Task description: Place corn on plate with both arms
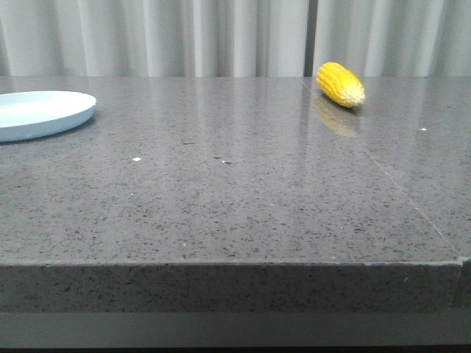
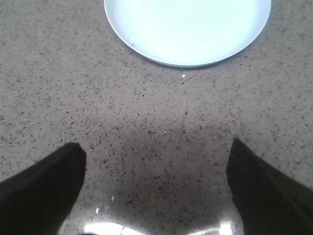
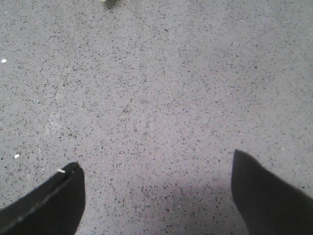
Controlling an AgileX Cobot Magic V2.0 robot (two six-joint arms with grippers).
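Observation:
The yellow corn [image 1: 341, 84] lies on the grey table at the far right, near the back edge. The pale blue plate [image 1: 40, 114] sits at the far left and is bare. Neither arm shows in the front view. In the left wrist view the plate [image 2: 188, 29] lies beyond my left gripper [image 2: 157, 149], which is open and empty over bare table. My right gripper [image 3: 157, 159] is open and empty over bare table; only a tiny sliver of something shows at that view's far edge, too small to tell.
The grey speckled table [image 1: 235, 191] has a front edge close to the camera and a seam [image 1: 397, 184] running along its right part. Pale curtains [image 1: 221, 37] hang behind the table.

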